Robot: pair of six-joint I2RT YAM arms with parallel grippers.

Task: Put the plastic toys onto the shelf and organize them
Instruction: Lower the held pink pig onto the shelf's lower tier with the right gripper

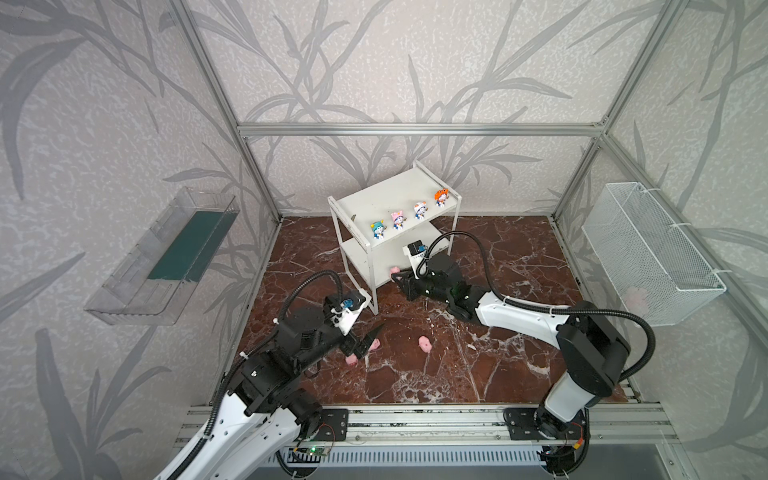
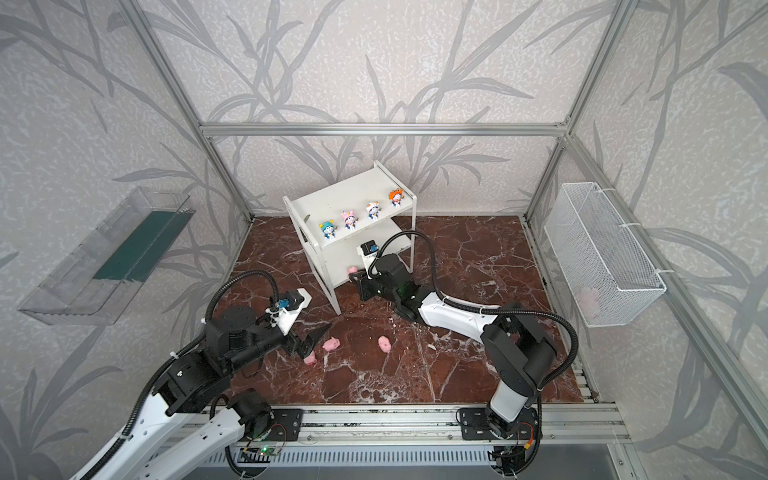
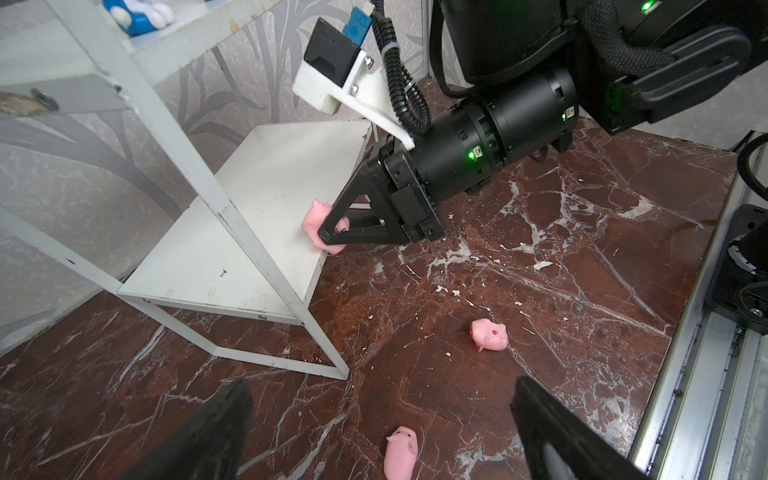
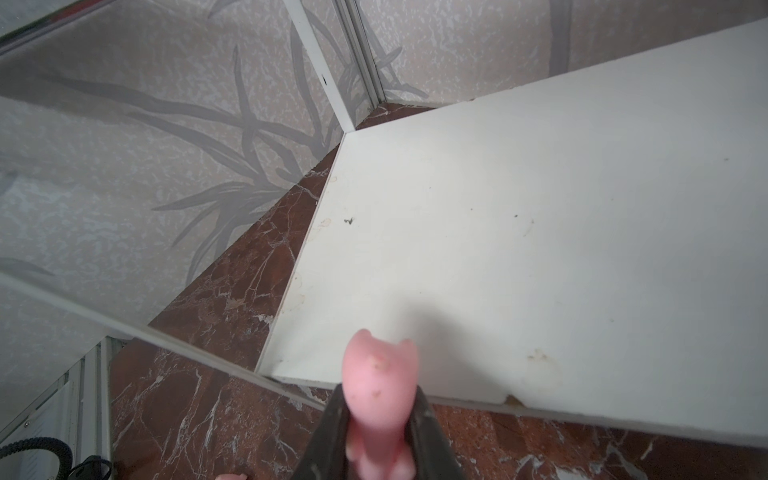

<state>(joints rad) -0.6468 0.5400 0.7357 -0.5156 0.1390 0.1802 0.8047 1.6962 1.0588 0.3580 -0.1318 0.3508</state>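
The white two-tier shelf (image 1: 386, 199) stands at the back of the marble floor. Its top board carries a row of figurines with teal (image 1: 377, 230), pink (image 1: 397, 219), white (image 1: 419, 210) and orange (image 1: 441, 196) hats. My right gripper (image 4: 378, 399) is shut on a pink pig (image 4: 380, 374), holding it at the front edge of the lower board (image 4: 540, 249). That grip also shows in the left wrist view on the held pig (image 3: 314, 218). My left gripper (image 3: 382, 384) hangs open well above the floor, with a pig (image 3: 401, 451) lying below and ahead of its fingers. Two more pigs (image 1: 424, 343) (image 1: 352, 360) lie on the floor nearby.
A clear tray with a dark green panel (image 1: 166, 266) hangs on the left wall. A white mesh basket (image 1: 652, 249) on the right wall holds a pale pink lump (image 1: 636, 297). The shelf's front leg (image 1: 374, 299) stands close to my left wrist. An aluminium rail (image 1: 415, 419) borders the front.
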